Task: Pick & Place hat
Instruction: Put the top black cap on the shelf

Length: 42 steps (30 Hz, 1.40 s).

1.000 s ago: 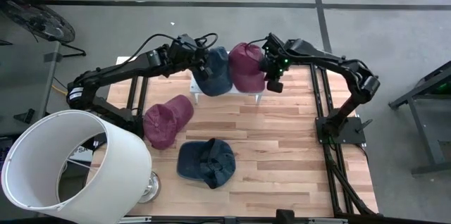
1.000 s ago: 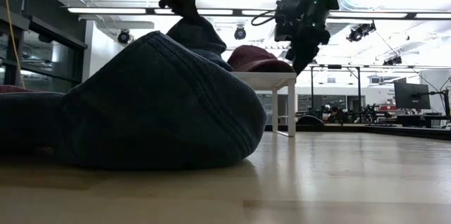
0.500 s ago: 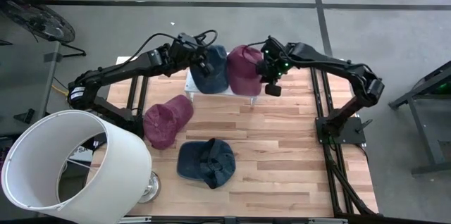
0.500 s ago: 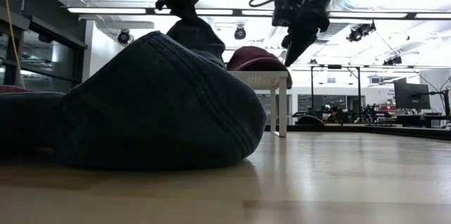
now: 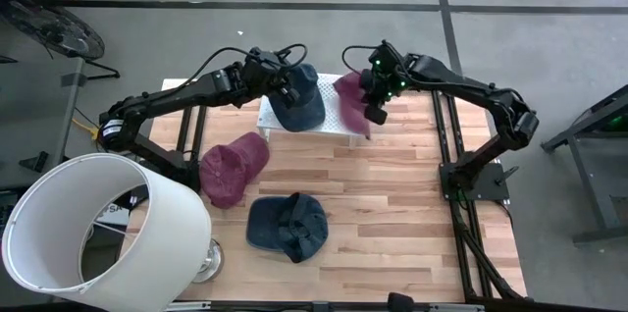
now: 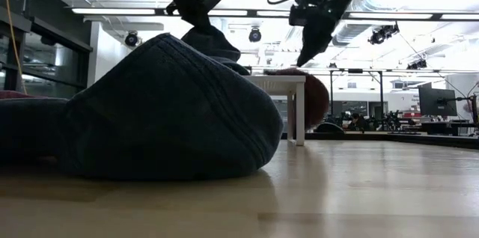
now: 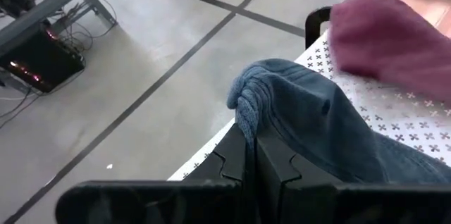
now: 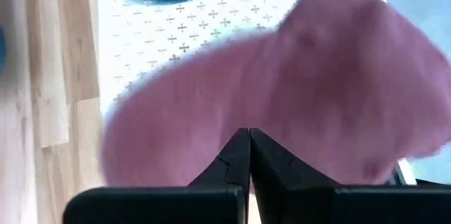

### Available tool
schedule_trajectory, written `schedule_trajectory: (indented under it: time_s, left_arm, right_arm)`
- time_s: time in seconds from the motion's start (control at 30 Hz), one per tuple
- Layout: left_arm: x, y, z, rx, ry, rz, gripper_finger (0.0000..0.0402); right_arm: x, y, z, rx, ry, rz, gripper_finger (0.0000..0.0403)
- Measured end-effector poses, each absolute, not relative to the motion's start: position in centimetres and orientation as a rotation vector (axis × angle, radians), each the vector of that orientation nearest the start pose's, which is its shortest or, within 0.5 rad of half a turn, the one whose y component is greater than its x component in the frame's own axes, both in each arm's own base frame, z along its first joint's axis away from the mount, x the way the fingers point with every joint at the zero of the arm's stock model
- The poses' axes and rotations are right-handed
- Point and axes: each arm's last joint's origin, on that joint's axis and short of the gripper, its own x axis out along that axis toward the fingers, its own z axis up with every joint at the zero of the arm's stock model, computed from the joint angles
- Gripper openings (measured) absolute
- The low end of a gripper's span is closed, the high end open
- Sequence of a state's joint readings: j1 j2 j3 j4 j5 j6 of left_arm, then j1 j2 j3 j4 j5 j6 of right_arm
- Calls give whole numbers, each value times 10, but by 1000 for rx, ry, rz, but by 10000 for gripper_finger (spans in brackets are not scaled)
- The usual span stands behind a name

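While both arms reach over the white stand (image 5: 339, 128) at the far edge of the worktop (image 5: 392, 214), we see each claw pinched on a hat. Our left claw (image 7: 251, 155) has its fingers pressed together on a gathered fold of the blue hat (image 5: 297, 96), which rests on the stand's perforated top; in the left wrist view the fabric bunches right above the closed fingertips. Our right claw (image 8: 249, 146) is likewise closed, with no gap between its fingers, gripping the maroon hat (image 5: 351, 96). That hat sits at the stand's right end, tilted and hanging partly over the edge; in the low view it droops beside the stand's leg, below the top's level. The two hats lie beside each other, with a strip of the stand's white top showing between them.

Nearer to us on the worktop lie two more hats, untouched: a second maroon hat (image 5: 233, 167) toward the left edge and a second blue hat (image 5: 287, 227) close to the near edge, a little left of centre. A large white lampshade (image 5: 93, 229) stands at the near left corner.
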<state>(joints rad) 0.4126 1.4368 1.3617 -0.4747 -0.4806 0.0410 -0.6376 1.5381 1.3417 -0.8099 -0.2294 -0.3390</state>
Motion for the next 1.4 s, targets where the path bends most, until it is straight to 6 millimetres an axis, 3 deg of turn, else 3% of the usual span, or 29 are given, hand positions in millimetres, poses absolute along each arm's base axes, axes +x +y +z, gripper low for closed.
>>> schedule_trajectory:
  time_s: [0.4, 0.73, 1.03, 1.4]
  left_arm:
    - [280, 136, 354, 54, 639, 819, 4]
    - [284, 141, 351, 53, 612, 921, 3]
    - [281, 147, 352, -7, 553, 1067, 4]
    - [279, 144, 344, -6, 666, 947, 4]
  right_arm:
    - [244, -180, 312, 152, 907, -200, 0]
    - [270, -161, 321, 121, 743, -81, 0]
    - [274, -155, 321, 113, 743, -68, 0]
    - [281, -158, 321, 93, 705, -76, 0]
